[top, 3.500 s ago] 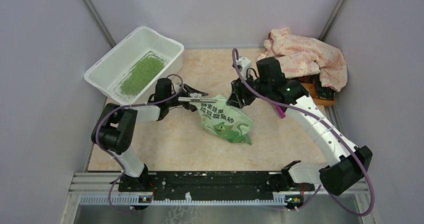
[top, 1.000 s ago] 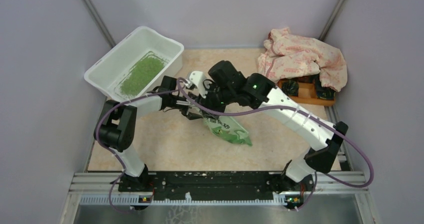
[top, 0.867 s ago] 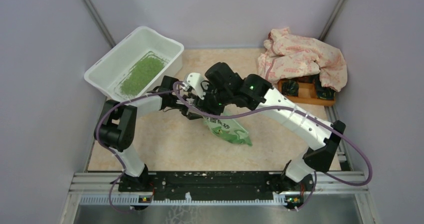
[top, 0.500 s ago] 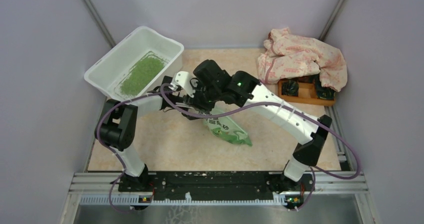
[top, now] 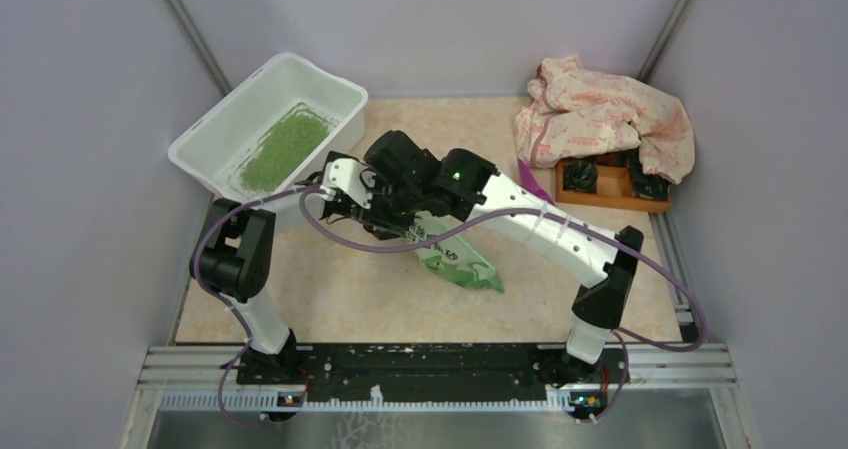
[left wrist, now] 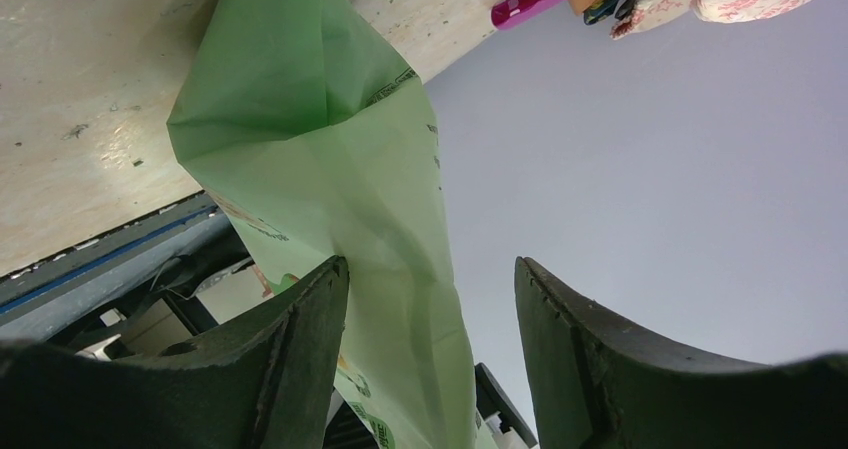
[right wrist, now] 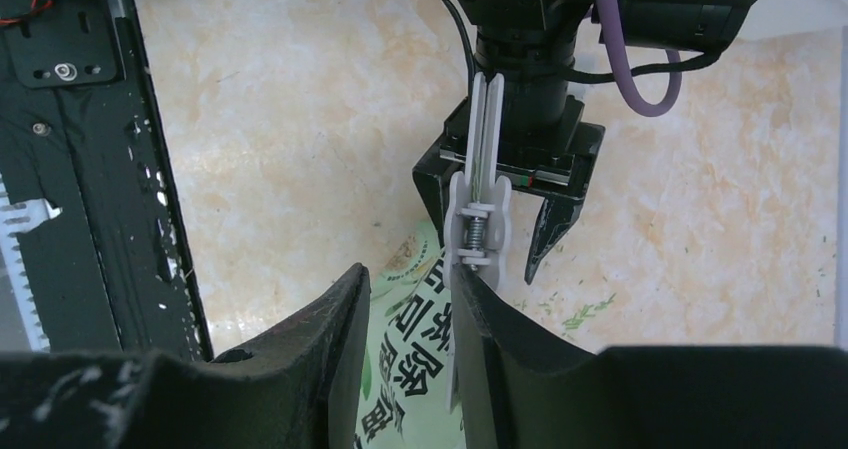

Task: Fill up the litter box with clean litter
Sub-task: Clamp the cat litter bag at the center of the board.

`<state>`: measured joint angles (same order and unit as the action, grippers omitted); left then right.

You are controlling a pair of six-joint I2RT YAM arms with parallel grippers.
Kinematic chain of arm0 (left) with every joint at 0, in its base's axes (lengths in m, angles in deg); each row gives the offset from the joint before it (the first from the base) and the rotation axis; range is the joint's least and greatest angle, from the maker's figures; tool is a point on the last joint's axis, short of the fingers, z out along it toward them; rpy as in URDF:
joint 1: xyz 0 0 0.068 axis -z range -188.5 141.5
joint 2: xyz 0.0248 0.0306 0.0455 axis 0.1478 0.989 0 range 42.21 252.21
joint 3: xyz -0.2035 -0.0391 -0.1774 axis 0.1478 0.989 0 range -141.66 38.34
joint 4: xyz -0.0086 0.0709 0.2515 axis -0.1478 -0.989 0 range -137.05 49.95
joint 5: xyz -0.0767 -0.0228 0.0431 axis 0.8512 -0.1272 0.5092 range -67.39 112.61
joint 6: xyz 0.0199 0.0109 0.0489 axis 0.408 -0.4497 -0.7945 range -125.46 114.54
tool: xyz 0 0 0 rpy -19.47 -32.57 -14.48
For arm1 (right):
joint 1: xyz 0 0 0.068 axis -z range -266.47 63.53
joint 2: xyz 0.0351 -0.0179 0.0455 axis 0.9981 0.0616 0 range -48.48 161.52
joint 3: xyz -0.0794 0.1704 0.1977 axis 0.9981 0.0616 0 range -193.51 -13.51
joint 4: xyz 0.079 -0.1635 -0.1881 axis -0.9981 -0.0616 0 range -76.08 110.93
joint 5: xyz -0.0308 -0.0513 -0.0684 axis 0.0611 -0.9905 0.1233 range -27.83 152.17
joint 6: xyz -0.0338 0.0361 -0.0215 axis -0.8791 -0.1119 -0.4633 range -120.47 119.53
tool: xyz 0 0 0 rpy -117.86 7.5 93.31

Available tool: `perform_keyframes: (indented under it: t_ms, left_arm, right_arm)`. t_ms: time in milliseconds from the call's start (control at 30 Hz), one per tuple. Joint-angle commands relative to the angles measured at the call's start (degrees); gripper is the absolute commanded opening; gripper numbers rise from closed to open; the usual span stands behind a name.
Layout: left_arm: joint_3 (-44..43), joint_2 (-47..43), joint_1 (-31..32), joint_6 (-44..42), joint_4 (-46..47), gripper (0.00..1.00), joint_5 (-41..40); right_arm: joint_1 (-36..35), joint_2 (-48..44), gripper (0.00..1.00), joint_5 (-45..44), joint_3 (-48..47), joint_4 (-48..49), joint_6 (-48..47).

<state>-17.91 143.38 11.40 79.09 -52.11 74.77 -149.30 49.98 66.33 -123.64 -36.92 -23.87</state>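
A: Hands first. The right hand [right wrist: 408, 274] shows a narrow gap, with the top of the green bag [right wrist: 405, 369] and a white clip [right wrist: 480, 219] in it. We can't tell if it pinches yet.

B: The left hand [left wrist: 430, 269] is wide. The bag passes between its fingers, leaning on one and clear of the other. Not gripped, we'd say.

A: Progress? The litter box [top: 270, 119] stands far left. The clean litter [top: 285, 149] is a thin patch on its floor, and most of the floor is covered.

B: So we judge it well along. The clip looks to be on the bag, the bag lies mid-counter [top: 340, 289], and nothing is pouring.

A: The counter is beige and marble-look, with stray green specks around the bag. Far right, a pink cloth [top: 610, 114] lies over an orange tray [top: 600, 197], with a purple scoop [top: 530, 179] beside it.

B: Plain pale walls [top: 90, 219] on three sides, and a black rail [top: 430, 364] along the near edge.
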Motion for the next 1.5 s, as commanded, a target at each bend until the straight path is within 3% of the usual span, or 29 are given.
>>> perform_keyframes:
  t_ms: [0, 533, 967, 1100, 1267, 1467]
  left_arm:
    - [-1.6, 0.4, 0.4, -0.4, 0.0, 0.67, 1.5]
    - [-1.6, 0.3, 0.5, -0.7, -0.1, 0.67, 1.8]
    - [-1.5, 0.3, 0.5, -0.6, 0.3, 0.66, 2.0]
    - [-1.3, 0.3, 0.5, -0.6, 0.5, 0.66, 2.0]
    - [-1.2, 0.3, 0.5, -0.5, 0.6, 0.66, 2.0]
    - [-1.2, 0.3, 0.4, -0.4, 0.7, 0.66, 1.9]
  right_arm:
    - [-0.7, 1.8, 0.35, -0.8, -3.7, 1.0, -1.0]
    - [-0.7, 5.5, 0.26, -3.2, -5.8, 2.1, -1.9]
    - [-0.8, 5.9, 0.02, -3.5, -5.3, 2.0, -1.9]
    - [-0.7, 5.7, 0.07, -3.2, -4.8, 1.9, -1.9]
    - [-0.6, 5.6, 0.0, -3.9, -4.1, 2.1, -2.0]
    - [-0.5, 6.1, 0.0, -3.5, -6.4, 0.7, -0.9]
